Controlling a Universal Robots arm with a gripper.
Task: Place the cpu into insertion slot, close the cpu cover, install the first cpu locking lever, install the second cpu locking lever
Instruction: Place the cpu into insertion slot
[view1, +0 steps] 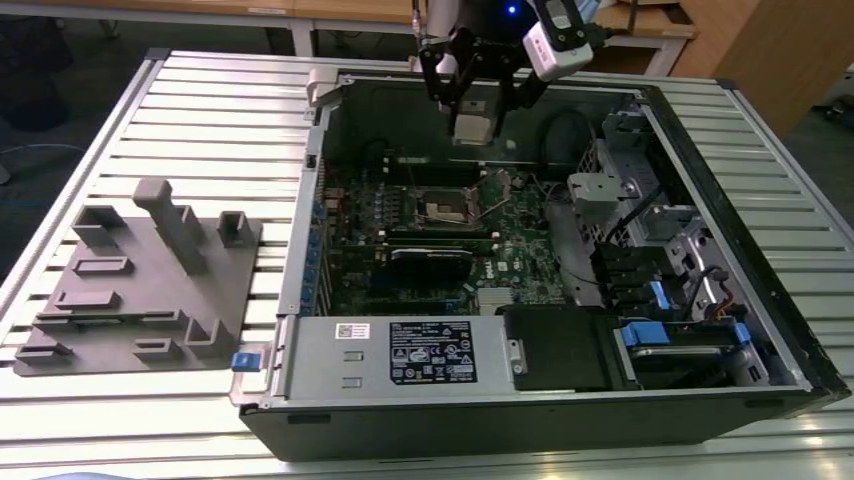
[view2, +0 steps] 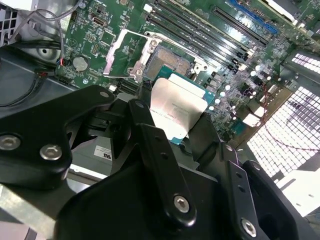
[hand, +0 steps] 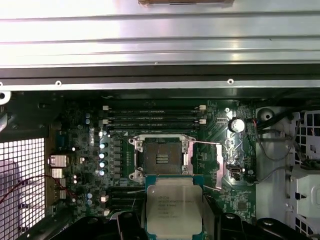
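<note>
Open computer case (view1: 534, 420), green motherboard (view1: 400, 215) on its floor. Your gripper (view1: 477, 112) hangs well above the insertion slot (hand: 161, 159) and a little off to one side of it, fingers clamped on the edges of the cpu (hand: 173, 205). The cpu cover (view2: 112, 54) stands swung open beside the slot and the socket is bare, so you are on step one. By my judgement, placement calls for the chip square over the slot, level, set down gently.
</note>
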